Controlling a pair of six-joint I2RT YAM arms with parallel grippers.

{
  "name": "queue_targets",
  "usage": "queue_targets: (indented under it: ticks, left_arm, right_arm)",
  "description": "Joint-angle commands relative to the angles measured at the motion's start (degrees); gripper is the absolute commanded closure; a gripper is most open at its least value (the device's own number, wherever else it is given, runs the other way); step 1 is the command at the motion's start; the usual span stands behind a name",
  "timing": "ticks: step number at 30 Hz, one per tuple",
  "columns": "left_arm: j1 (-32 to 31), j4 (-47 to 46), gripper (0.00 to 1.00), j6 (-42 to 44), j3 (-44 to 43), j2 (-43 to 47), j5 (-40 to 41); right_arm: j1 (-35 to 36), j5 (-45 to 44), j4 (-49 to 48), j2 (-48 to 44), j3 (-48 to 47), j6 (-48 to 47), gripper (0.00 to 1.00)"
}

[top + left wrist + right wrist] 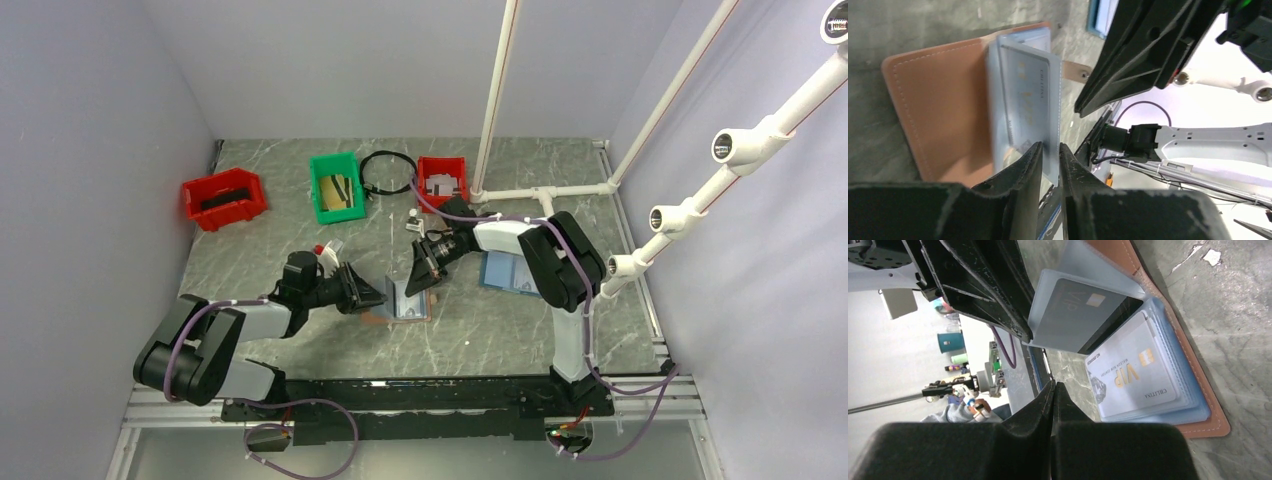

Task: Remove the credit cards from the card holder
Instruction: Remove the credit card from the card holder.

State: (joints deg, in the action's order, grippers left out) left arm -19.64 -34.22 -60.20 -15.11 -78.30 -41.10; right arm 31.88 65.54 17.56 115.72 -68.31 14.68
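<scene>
Two steps: with left fingers (1028, 170) pinching the pocket page (1044, 304), open shut right fingers (1034, 410) at card holder's (405, 303) 1 o'clock, nip dark card (1088, 320).

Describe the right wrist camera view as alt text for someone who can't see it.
The card holder lies open on the table, a pale card in its flat page and a dark card in a page lifted by the left gripper. The right gripper is shut, empty, just short of them.
</scene>
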Motion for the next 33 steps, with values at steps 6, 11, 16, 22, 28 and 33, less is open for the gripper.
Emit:
queue_targets:
  ticks: [6, 11, 16, 22, 28, 33]
  left_arm:
    - [0.8, 13.0, 0.67, 7.4, -1.5, 2.5, 0.6]
    - [0.9, 15.4, 0.66, 7.9, -2.6, 2.3, 1.3]
    - [1.2, 17.1, 0.68, 7.4, -3.5, 2.3, 3.5]
    - [1.7, 14.8, 0.9, 6.3, -5.0, -1.4, 3.4]
    - [1.9, 5.9, 1.0, 4.1, -3.0, -1.9, 0.0]
    - [1.9, 0.5, 1.0, 1.9, -1.5, 3.5, -0.9]
  right_arm:
    - [2.7, -2.9, 2.2, 0.8, -2.7, -3.1, 1.0]
    - [3.5, -5.0, 3.5, 1.7, -3.5, -3.5, 1.0]
    - [3.5, -6.0, 3.6, 1.5, -3.3, -3.4, 0.81]
    - [3.5, -5.6, 3.7, 1.8, -3.8, -3.3, 0.72]
    - [2.8, -3.1, 2.2, 0.7, -3.1, -2.3, 0.64]
    - [1.0, 3.6, -2.7, -0.6, -1.9, 1.8, 0.59]
